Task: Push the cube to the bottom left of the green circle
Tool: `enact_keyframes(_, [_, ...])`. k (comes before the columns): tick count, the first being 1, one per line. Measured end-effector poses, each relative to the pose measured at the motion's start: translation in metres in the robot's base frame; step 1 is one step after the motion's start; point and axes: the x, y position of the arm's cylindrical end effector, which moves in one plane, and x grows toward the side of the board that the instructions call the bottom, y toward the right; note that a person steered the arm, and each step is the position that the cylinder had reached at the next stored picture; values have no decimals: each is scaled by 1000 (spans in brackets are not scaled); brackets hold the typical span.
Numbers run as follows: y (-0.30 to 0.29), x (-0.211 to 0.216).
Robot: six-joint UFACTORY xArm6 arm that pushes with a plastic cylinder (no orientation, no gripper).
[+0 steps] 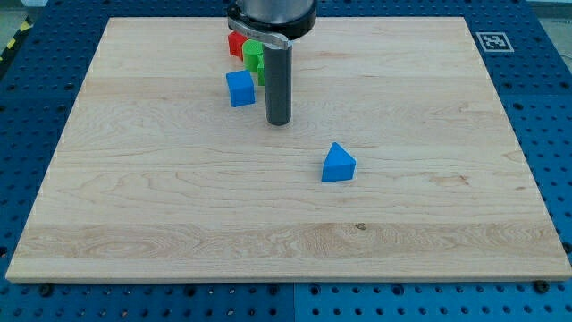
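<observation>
Camera view: blue cube (239, 88) squat — left of my tip (279, 121).

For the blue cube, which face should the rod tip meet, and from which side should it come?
No gripping is possible here, only pushing. The blue cube already sits lower left of the green block. My tip stands right of and below it. Probably meet its flat right face squarely, coming from the view's right, to avoid spinning it.

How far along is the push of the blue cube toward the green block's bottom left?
Mostly done: the blue cube already sits just below-left of the partly hidden green block, apart from it. In hand: my tip stands right of the cube, not touching. Left: at most a small nudge. The blue triangular block lies untouched.
</observation>
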Motion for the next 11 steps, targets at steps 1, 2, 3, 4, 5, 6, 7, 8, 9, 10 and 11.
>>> enact_keyframes(1, [0, 0])
enact_keyframes(2, [-6, 8])
enact_keyframes(3, [-7, 0])
enact_keyframes(4, [-20, -22])
enact_keyframes(5, [-48, -22])
enact_keyframes(6, [-56, -28])
enact_keyframes(7, [-53, -62])
enact_keyframes(8, [-53, -62])
enact_keyframes(9, [-53, -62])
enact_keyframes(10, [-46, -41])
enact_keyframes(11, [-31, -33])
